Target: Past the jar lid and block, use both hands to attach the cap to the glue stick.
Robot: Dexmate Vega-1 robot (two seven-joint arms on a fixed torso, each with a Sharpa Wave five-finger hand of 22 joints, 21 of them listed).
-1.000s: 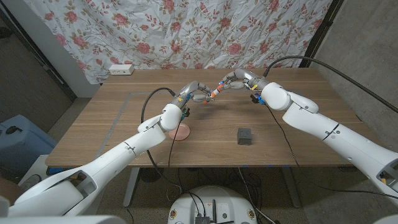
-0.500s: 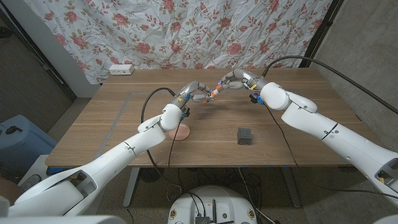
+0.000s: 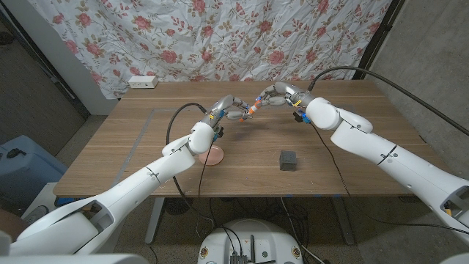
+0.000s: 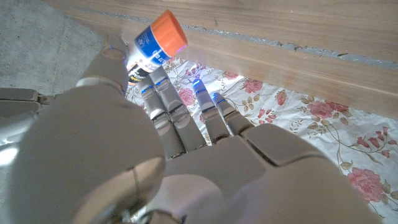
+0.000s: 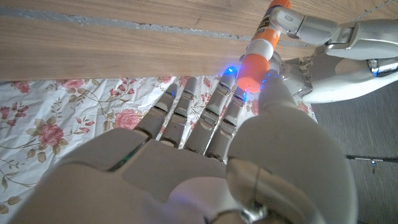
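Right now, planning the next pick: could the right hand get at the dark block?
Probably not yet: the right hand is busy gripping the glue stick with the left hand; otherwise the block sits unobstructed.

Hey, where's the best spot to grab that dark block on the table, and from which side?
Probably from above, pinching two opposite upright faces of the block: it is a low boxy shape sitting squarely on the table with open wood all around.

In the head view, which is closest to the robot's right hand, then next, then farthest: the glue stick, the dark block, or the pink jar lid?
From the right hand:
1. Glue stick, at its fingertips, between both hands.
2. Dark block, toward the table's front edge.
3. Pink jar lid, farther over, by the left arm.
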